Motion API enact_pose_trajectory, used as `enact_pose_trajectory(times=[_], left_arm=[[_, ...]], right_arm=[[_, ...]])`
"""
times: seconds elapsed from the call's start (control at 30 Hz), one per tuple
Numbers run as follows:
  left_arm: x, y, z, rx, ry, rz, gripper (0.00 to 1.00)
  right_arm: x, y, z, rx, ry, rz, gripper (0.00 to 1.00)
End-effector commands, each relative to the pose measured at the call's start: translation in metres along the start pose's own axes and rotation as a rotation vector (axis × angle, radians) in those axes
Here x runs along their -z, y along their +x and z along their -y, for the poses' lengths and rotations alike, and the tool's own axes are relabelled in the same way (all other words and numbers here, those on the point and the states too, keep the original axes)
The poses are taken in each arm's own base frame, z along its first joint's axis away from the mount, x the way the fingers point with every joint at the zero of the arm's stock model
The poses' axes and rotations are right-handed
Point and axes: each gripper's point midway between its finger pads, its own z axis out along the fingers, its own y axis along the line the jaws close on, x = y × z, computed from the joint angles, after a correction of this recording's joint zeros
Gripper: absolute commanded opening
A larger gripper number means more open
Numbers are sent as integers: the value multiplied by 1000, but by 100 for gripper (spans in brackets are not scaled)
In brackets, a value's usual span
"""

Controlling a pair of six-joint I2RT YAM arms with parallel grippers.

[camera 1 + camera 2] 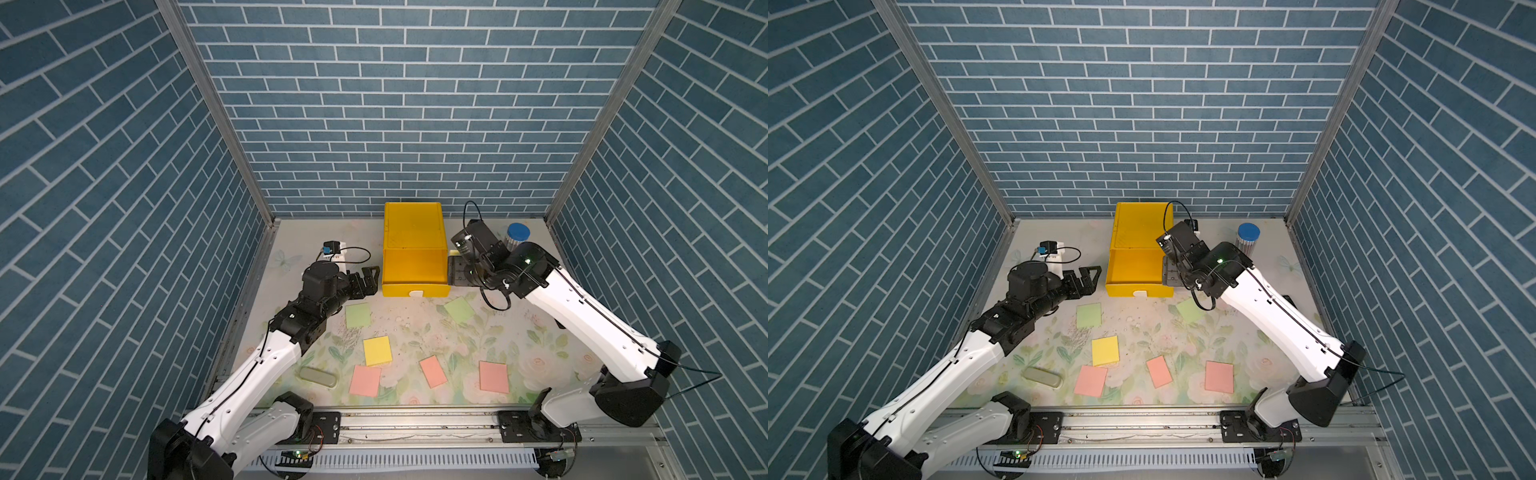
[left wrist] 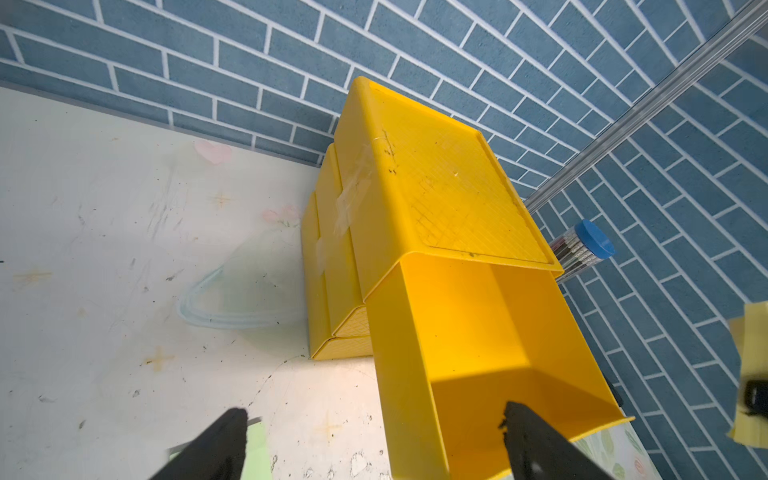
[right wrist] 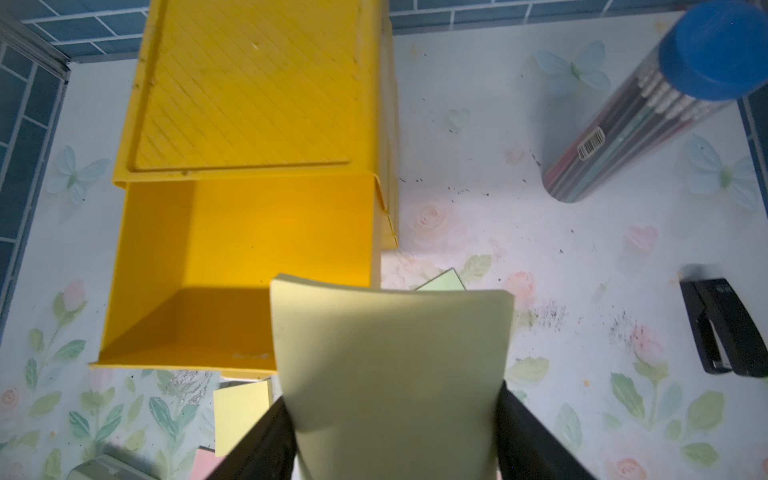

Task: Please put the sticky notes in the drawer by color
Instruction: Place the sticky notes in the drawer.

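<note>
At the right arm's tip, the right gripper [image 3: 395, 440] is clamped on a yellow sticky note [image 3: 390, 365]. Its black fingers [image 3: 266, 440] press the sheet's two side edges, and the paper bows between them. The held note hangs just beside the open top drawer [image 1: 415, 270], on the side toward my right arm. In the left wrist view it sits outside the drawer's wall, not inside.

That drawer is pulled well out of the yellow cabinet [image 1: 413, 226], its floor half in shadow and its white tab handle [image 1: 415, 294] facing the arms. The two lower drawers [image 2: 347, 336] sit pushed in.

On the cabinet's other side my left gripper [image 1: 368, 282] hovers with its jaws spread wide, gripping nothing, close to the open drawer's front corner.

The other sticky notes lie flat on the floral table [image 1: 540, 332]:
- Two pale green notes [image 1: 358, 314] [image 1: 458, 309] lie nearest the drawer front.
- One yellow note [image 1: 377, 351] lies in front of them.
- Three pink notes [image 1: 365, 380] [image 1: 433, 372] [image 1: 493, 376] lie in a loose row toward the rail.

A grey-green case [image 1: 318, 377] lies beside the leftmost pink note. A blue-capped tube [image 1: 516, 237] stands near the back wall — just behind my right wrist. A black stapler [image 3: 723, 328] shows in the right wrist view.
</note>
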Motion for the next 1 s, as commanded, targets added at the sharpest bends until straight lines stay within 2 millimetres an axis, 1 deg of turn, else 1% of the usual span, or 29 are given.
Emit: enact_pose_trajectory(times=[0.0,0.13,0.23,0.27,0.4,0.53,0.57,0.77,0.87,0.97], left_arm=[[1,4,-3,-3,-10,1,100],[2,6,-4,-2,-16,-3,100],[3,8,-6,-5,-22,-11,100],[4,8,-7,-4,-27,-10,100],[5,9,-9,-5,-35,-5,100],[4,11,-9,-4,-34,-10,100],[3,12,-9,-5,-34,-12,100],[-1,12,-9,-1,-30,-16,100],[1,11,-9,-3,-33,-12,100],[3,11,-12,-7,-52,-12,100]], right_arm=[[-19,-3,-27,100,-29,-44,75],[-39,-13,-66,132,-109,-65,74],[-56,-13,-82,154,-131,-100,75],[-62,-11,-84,156,-128,-111,75],[-79,-2,-84,163,-107,-152,75],[-86,6,-79,154,-100,-171,75],[-87,7,-78,155,-95,-168,75],[-102,9,-54,135,-37,-198,75],[-106,7,-49,136,-21,-195,79],[-108,7,-50,138,-20,-197,81]])
